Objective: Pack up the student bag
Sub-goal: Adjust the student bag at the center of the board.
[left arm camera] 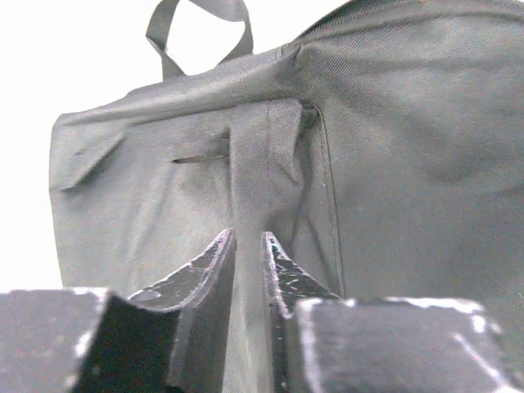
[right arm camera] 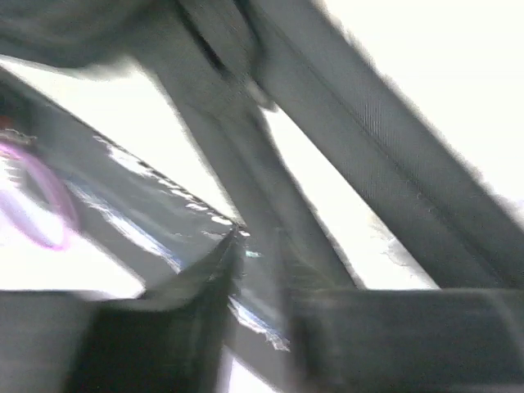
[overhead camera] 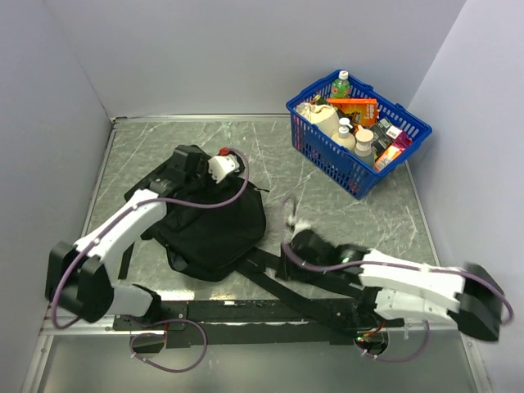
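Observation:
The student bag (overhead camera: pixel 214 228), a soft black backpack, lies at the table's centre left, its long straps (overhead camera: pixel 270 274) trailing toward the near edge. My left gripper (overhead camera: pixel 195 176) is at the bag's far top edge. In the left wrist view it (left arm camera: pixel 248 246) is slightly open above a flat webbing strap (left arm camera: pixel 262 155) sewn to the bag (left arm camera: pixel 409 164), below the small top loop (left arm camera: pixel 196 16). My right gripper (overhead camera: pixel 291 250) is low over the straps to the bag's right. In the blurred right wrist view it (right arm camera: pixel 274 262) is partly open, holding nothing; straps cross beyond.
A blue plastic mesh basket (overhead camera: pixel 315 135) with bottles and packets stands at the back right. Grey walls close in the table on the left, back and right. A black rail (overhead camera: pixel 246 311) runs along the near edge.

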Controlling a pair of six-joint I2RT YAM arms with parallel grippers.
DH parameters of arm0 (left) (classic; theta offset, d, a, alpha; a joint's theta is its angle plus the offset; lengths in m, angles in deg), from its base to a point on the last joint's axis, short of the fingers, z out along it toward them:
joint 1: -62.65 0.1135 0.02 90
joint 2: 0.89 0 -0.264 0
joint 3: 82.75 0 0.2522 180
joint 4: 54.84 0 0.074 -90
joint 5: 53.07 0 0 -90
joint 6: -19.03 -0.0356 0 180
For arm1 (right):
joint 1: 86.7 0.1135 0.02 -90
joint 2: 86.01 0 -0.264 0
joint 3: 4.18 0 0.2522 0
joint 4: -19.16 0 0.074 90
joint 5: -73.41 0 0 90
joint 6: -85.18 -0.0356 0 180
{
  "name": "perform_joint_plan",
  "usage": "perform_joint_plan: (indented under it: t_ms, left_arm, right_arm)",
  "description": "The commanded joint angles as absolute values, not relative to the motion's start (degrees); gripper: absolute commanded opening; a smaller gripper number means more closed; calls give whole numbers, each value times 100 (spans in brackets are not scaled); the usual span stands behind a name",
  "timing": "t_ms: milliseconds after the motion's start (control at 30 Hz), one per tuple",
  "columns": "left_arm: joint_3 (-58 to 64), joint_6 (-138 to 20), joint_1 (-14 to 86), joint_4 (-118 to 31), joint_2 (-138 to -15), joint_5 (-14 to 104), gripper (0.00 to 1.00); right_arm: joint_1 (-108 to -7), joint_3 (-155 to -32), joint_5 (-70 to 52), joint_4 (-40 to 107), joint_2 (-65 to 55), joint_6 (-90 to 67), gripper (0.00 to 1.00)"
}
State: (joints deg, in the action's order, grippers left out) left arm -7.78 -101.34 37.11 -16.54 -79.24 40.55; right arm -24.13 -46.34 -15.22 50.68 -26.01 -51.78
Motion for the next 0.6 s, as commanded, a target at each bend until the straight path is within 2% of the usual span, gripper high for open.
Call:
perform_joint_plan:
  t_ms: [0, 67, 133, 200, 267, 367, 400, 567]
  left_arm:
    - [-904, -10357, 3725, -1586, -7376, 4256, 19]
    - [-791, -10340, 3725, -1376, -7376, 4553, 16]
    - [-589, -10314, 3716, -1103, -7411, 4782, 11]
    - [-256, -10349, 3708, -744, -7446, 5195, 12]
    - [-27, -10305, 3716, -575, -7525, 5363, 16]
    - [325, -10200, 3708, -338, -7639, 5609, 23]
    - [343, -10156, 3699, -329, -7657, 5749, 29]
    - [212, -10006, 3681, -478, -7639, 5917, 41]
  right_arm:
    - [-3657, -5871, -1827, 5613, -3433, -4175, 47]
    - [-4455, -6151, -1676, 5122, -3276, -3720, 49]
    - [-4810, -6407, -1553, 4866, -2741, -3323, 47]
    - [-4951, -6723, -1640, 4427, -2058, -2314, 46]
    - [-4961, -7056, -1843, 4277, -1590, -1419, 49]
    - [-4987, -7461, -1485, 4285, -781, -601, 55]
    - [-4996, -7506, -1431, 4224, -509, -483, 56]
    - [-4996, -7297, -1579, 3759, -225, 765, 62]
